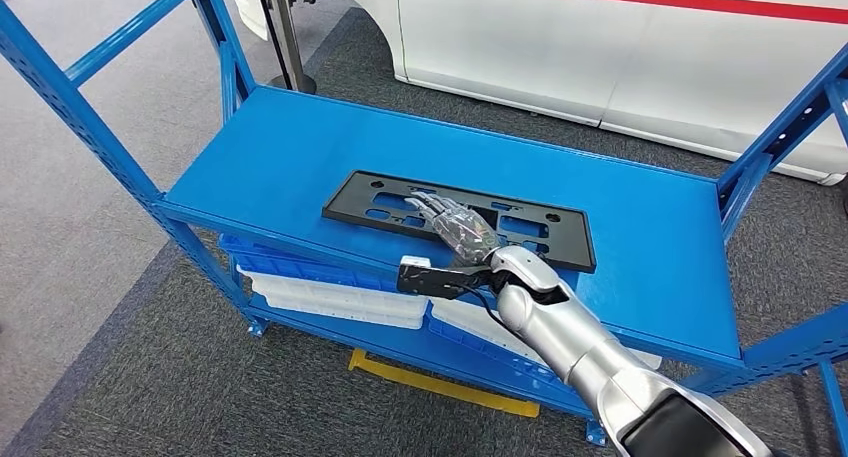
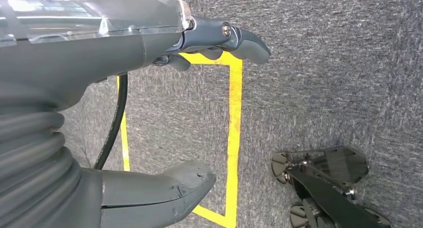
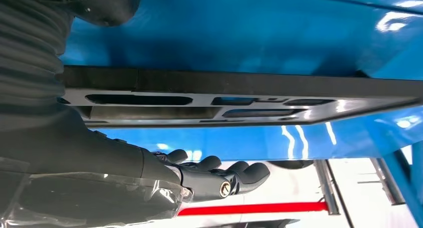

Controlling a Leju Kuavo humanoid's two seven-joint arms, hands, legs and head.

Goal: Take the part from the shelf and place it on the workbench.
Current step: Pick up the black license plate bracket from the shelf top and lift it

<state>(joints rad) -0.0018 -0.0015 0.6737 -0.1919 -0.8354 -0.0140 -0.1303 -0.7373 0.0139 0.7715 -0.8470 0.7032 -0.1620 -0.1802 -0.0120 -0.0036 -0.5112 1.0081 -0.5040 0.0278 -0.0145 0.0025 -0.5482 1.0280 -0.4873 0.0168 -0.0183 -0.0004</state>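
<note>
Right hand (image 1: 455,227) hovers with fingers apart over the black part (image 1: 380,199) lying flat on the blue shelf (image 1: 280,147), holding nothing; fingers should probably hook the part's near edge.

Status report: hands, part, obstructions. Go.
Right hand open above the black plate, not gripping. Left hand empty, hanging. Plate flat on blue shelf. No obstructions.

A blue metal shelf (image 1: 300,157) fills the middle of the head view, its flat top deck running from upper left to lower right. A black flat part (image 1: 380,202) with cut-out slots lies directly on that deck, near its front edge at centre frame. On the lower level, at lower left of centre, lie white trays (image 1: 330,299) and a blue tray (image 1: 300,265). The shelf stands on grey carpet (image 1: 180,397).
</note>
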